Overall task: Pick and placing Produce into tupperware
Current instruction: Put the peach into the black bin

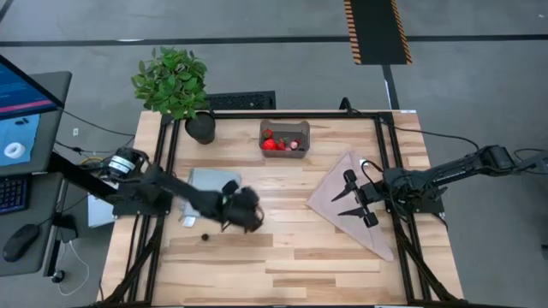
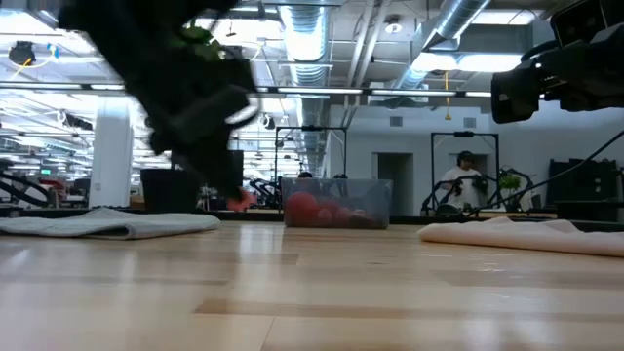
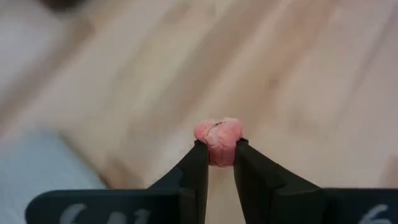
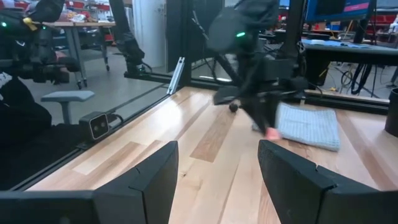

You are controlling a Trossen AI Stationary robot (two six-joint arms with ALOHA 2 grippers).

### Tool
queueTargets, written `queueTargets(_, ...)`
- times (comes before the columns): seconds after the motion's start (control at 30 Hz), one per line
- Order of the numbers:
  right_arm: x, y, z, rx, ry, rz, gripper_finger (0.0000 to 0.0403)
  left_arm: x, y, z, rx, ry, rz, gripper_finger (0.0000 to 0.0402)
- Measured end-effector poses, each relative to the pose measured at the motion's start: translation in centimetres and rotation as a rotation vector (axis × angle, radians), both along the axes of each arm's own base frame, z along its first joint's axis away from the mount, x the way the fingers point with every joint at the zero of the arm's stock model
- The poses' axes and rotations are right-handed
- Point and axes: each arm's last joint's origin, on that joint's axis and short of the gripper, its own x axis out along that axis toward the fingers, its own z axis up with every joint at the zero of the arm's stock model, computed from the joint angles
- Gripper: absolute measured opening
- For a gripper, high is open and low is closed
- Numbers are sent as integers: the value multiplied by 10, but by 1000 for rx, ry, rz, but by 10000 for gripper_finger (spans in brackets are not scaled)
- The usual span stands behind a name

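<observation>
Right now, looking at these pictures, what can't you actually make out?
- High view: the small pink fruit piece is hidden under the left gripper; only the left wrist view shows the jaws shut on it.
- High view: pieces inside the translucent grey rectangular plastic tub are too small to count.
- Low view: the left gripper is a motion-blurred dark shape.
- High view: the small dark speck on the wooden table is too tiny to identify.

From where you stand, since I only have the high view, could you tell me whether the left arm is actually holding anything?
Observer: Yes. The left wrist view shows a pink fruit piece pinched between the left gripper fingers.
Operator: Is it off the table?
Observer: The low view shows it hanging above the wood, near the grey mat.
Operator: And the right arm?
Observer: The right gripper is open, holding nothing, over the table.
</observation>
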Motion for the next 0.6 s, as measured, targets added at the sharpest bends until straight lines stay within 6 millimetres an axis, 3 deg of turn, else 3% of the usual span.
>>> queueTargets(0.2,0,0,0,-1,2,3,243,39,54,31,57,-30,-66,54)
queueTargets(0.37,0,0,-3,17,35,1,243,64,93,73,159,-70,-113,54)
queueTargets(0.47,0,0,-4,20,52,0,243,72,118,96,197,-89,-114,54)
queueTargets(0.6,0,0,-4,19,56,0,243,74,159,113,119,-147,-92,54)
